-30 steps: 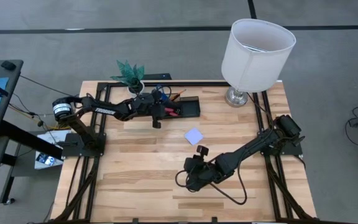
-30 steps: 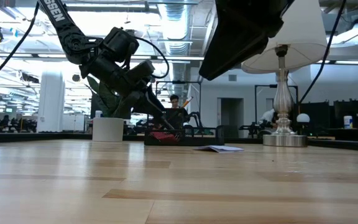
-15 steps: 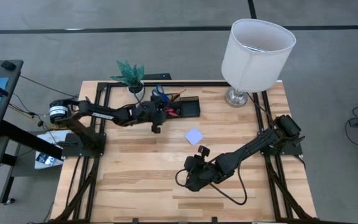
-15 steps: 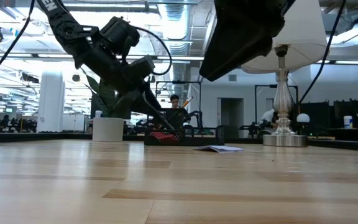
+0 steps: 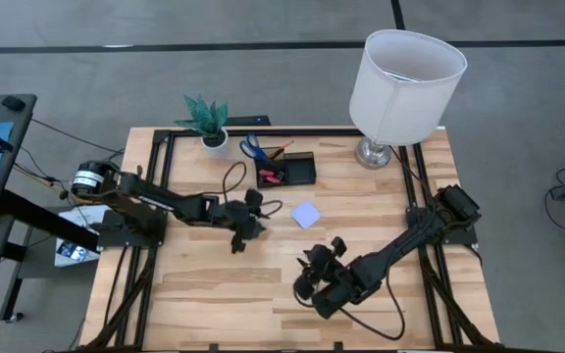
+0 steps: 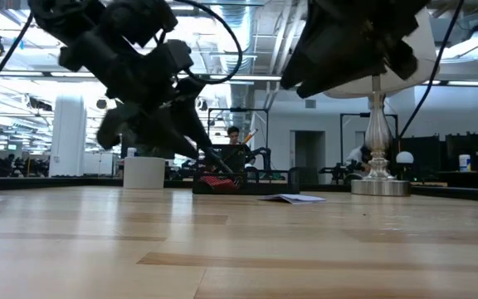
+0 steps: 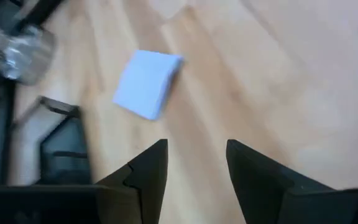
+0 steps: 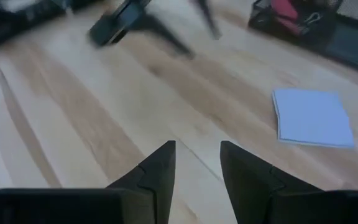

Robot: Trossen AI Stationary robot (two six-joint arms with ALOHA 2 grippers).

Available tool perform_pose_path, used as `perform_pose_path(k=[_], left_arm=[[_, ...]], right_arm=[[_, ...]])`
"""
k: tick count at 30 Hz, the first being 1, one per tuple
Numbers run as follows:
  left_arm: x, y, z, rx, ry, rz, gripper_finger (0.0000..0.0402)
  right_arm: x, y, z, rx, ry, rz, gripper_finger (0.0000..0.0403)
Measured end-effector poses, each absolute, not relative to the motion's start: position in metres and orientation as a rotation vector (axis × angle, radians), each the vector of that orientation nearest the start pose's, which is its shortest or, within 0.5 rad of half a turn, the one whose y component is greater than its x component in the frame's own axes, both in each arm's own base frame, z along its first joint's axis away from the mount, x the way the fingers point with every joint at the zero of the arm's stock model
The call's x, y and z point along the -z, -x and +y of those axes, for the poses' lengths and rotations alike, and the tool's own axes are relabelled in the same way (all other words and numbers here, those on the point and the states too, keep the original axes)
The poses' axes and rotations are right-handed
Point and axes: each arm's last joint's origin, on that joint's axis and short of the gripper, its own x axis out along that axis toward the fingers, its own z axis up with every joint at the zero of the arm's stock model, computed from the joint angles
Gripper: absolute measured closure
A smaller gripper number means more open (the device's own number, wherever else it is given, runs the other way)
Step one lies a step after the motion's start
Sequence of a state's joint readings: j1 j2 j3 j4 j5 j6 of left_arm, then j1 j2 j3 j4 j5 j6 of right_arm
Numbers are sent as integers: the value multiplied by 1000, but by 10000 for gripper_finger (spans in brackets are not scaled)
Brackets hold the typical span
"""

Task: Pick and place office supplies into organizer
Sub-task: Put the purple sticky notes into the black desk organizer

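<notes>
On the wooden counter (image 5: pixel 214 294), seen from above, the left tool (image 5: pixel 240 235) is found left of centre, held low over bare wood with nothing between its fingers (image 7: pixel 148 171), which are seen in its wrist view to stand parted with a clear gap. Behind it, at the far edge, a small potted plant (image 5: pixel 207 120) is placed, and just beside that the organizer (image 5: pixel 284 170) is set; blue-handled scissors (image 5: pixel 251 147) and an orange pencil (image 5: pixel 275 149) are seen standing in its cup section, and small pink erasers (image 5: pixel 275 176) are lying in its lower tray. Between the two arms, near the front of the organizer, the lavender note pad (image 5: pixel 306 215) is lying flat on the counter, apart from both tools. It is judged to be the piece left to move: light, thin and slightly flexible, with little height to pinch, so that one edge or corner would best be taken, the lower finger being slid under it against the wood; a slip of the loose top sheets may be expected. Further right and nearer the front, the right tool (image 5: pixel 319 294) is held above the counter, its fingers (image 8: pixel 156 168) part-way apart and empty, pointed left of the pad. At the far right corner a lamp (image 5: pixel 402 83) is standing.
</notes>
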State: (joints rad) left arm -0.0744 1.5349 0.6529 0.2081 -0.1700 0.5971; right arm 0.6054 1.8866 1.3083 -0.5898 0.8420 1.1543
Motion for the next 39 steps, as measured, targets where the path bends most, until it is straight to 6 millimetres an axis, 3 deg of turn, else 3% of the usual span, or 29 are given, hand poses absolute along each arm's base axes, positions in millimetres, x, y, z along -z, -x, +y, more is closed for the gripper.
perform_pose_path(k=[5, 8, 15, 23, 30, 39], left_arm=[[-151, -281, -35, 131, -523, 735, 243], [-146, -276, -41, 123, -433, 798, 243], [-138, -265, -50, 76, -265, 924, 243], [-135, -258, -54, 67, -233, 988, 243], [-133, -257, -53, 66, -237, 1011, 243], [-133, -256, -53, 66, -237, 1012, 243]], right_arm=[[-170, -317, 192, 653, -415, 501, 282], [-158, -319, 177, 687, -431, 492, 281], [-154, -340, 133, 760, -468, 546, 263], [-152, -354, 90, 785, -487, 653, 159], [-147, -354, 64, 799, -518, 784, 72], [-143, -350, 37, 806, -484, 936, 16]])
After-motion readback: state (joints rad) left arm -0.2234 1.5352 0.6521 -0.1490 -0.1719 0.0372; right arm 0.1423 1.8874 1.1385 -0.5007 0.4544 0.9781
